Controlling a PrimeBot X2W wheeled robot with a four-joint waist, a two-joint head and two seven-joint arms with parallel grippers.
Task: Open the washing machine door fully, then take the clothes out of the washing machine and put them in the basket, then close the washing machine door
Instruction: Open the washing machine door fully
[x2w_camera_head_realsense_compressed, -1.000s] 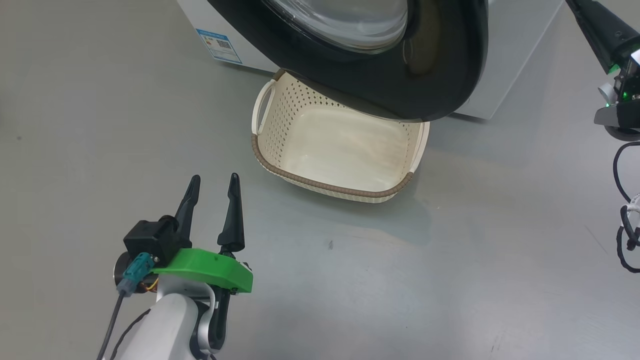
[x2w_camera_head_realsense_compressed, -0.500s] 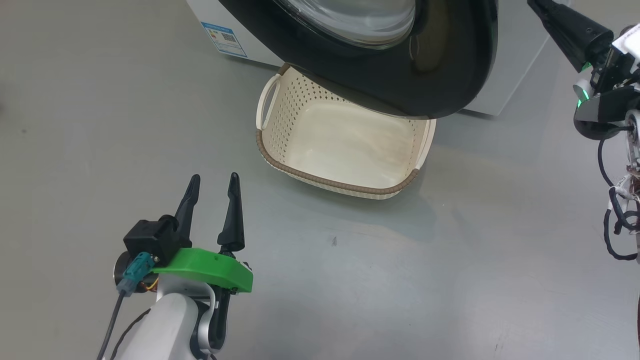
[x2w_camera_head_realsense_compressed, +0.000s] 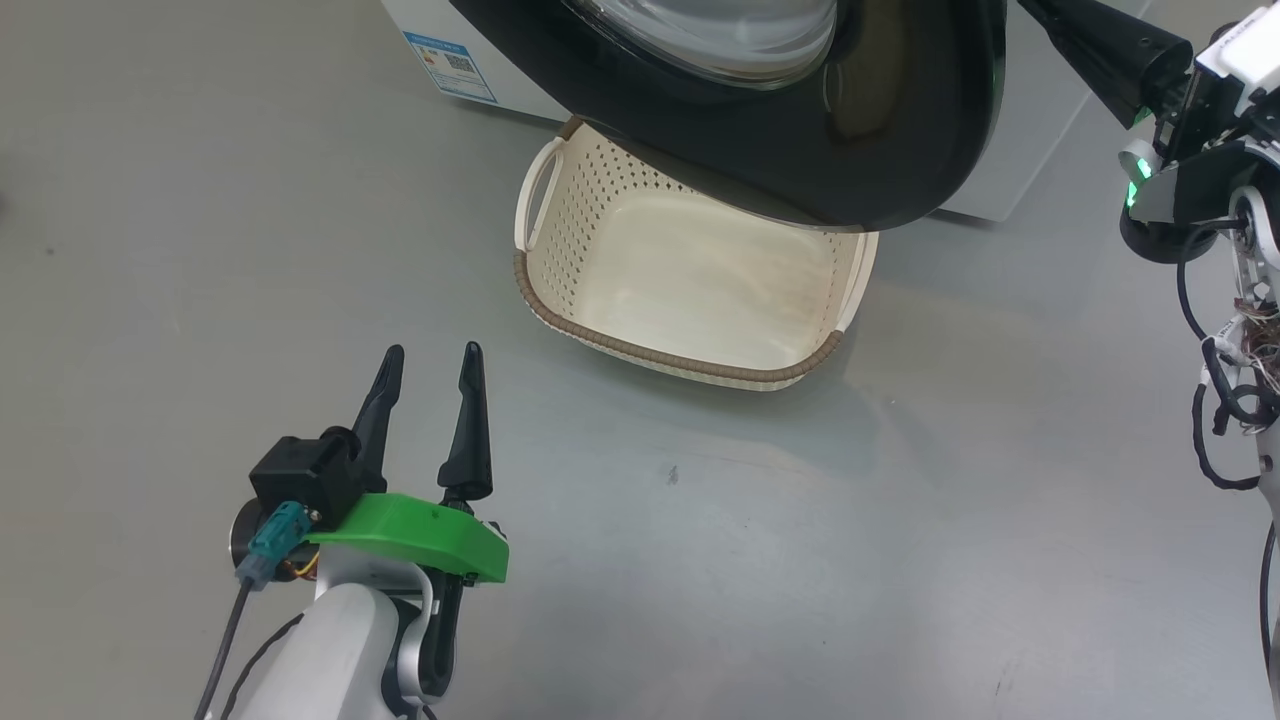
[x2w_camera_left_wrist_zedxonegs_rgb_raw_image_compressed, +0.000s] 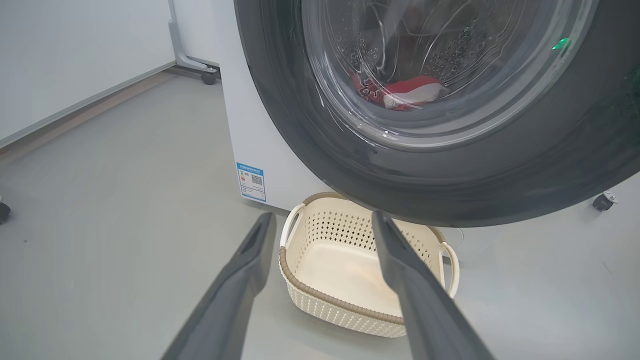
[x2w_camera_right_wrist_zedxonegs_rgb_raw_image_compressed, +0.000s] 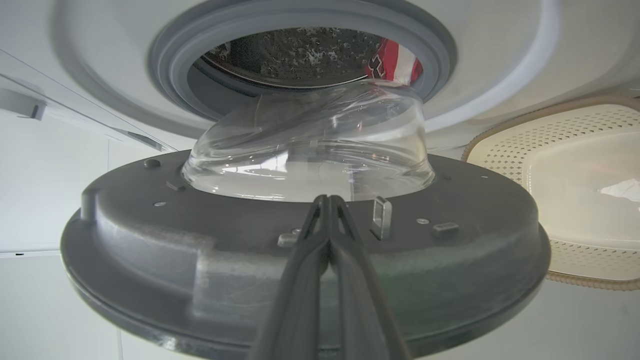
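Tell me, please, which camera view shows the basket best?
The head view: the basket shows open from above, only its far rim under the washing machine door. In the left wrist view a claw finger crosses it; the right wrist view catches one side.

One washing machine, one washing machine door on it, one basket at its foot, one blue label on its front. Clothes in its drum: one red-and-white heap, pieces uncountable. Two grippers facing it: left gripper, right gripper.

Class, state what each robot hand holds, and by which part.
Nothing is held. Left hand open; right hand shut empty, tips near the washing machine door.
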